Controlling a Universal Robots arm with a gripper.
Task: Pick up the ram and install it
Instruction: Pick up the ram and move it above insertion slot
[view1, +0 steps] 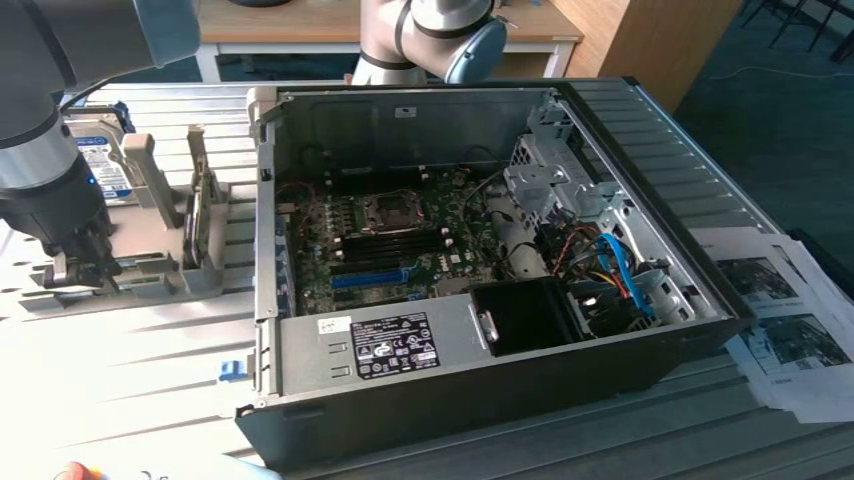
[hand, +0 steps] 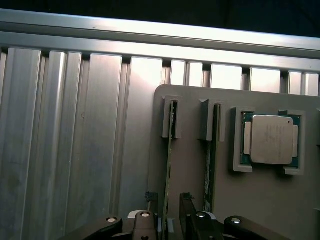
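Wrist view: black gripper (hand: 168, 201) partly open, straddling edge-up thin green ram stick (hand: 169, 160) at grey holder (hand: 260, 200) edge; gaps both sides.

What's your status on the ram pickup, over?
Gripper open, straddling the ram. Ram on edge in the grey holder, not lifted. Second stick close beside it, processor further along.

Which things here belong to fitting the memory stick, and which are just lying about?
For the job:
- memory stick, straddled by the open end effector
- grey holder
- open computer

Lying about:
- other stick
- processor chip
- hard drive
- printed sheets
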